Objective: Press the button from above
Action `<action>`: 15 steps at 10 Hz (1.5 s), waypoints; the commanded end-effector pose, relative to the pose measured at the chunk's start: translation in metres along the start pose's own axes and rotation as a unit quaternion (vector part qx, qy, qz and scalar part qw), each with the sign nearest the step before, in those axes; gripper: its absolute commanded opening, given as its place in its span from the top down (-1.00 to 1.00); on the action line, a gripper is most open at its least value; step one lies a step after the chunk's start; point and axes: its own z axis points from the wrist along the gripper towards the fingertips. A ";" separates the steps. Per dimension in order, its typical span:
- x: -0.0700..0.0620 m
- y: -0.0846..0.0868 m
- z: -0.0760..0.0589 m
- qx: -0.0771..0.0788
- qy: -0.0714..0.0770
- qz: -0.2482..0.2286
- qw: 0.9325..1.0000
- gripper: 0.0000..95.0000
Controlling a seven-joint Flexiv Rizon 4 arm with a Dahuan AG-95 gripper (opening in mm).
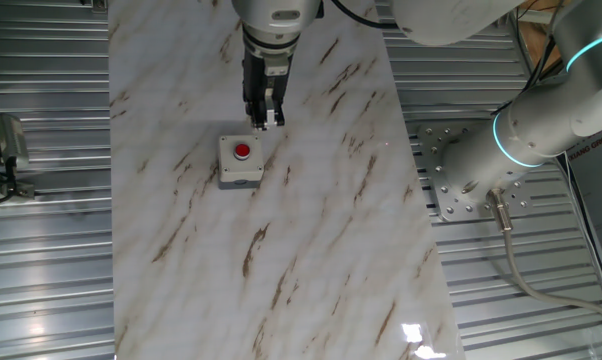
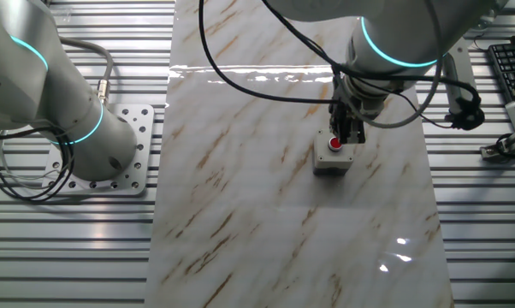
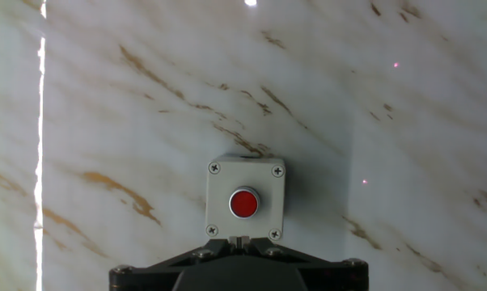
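The red round button (image 1: 242, 151) sits in the top of a small light-grey square box (image 1: 239, 175) on the marble tabletop. It also shows in the other fixed view (image 2: 334, 144) and in the hand view (image 3: 244, 203), where the box (image 3: 223, 182) lies just ahead of the fingertips. My gripper (image 1: 264, 122) points straight down, above the table, just beside the box's far edge and not touching the button. In the hand view my gripper (image 3: 241, 238) has its two fingertips pressed together, holding nothing.
The marble-patterned board (image 1: 311, 230) is flanked by ribbed metal table surface (image 1: 41, 250). The arm's base plate (image 1: 461, 170) stands at the right of the board. A keyboard (image 2: 510, 68) and a clamp (image 1: 6, 150) lie off the board's sides.
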 end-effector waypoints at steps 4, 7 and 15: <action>0.000 -0.002 0.003 0.000 -0.001 -0.004 1.000 1.00; 0.000 -0.002 0.004 0.001 -0.002 -0.005 1.000 1.00; -0.012 -0.001 -0.001 0.000 0.015 -0.001 1.000 1.00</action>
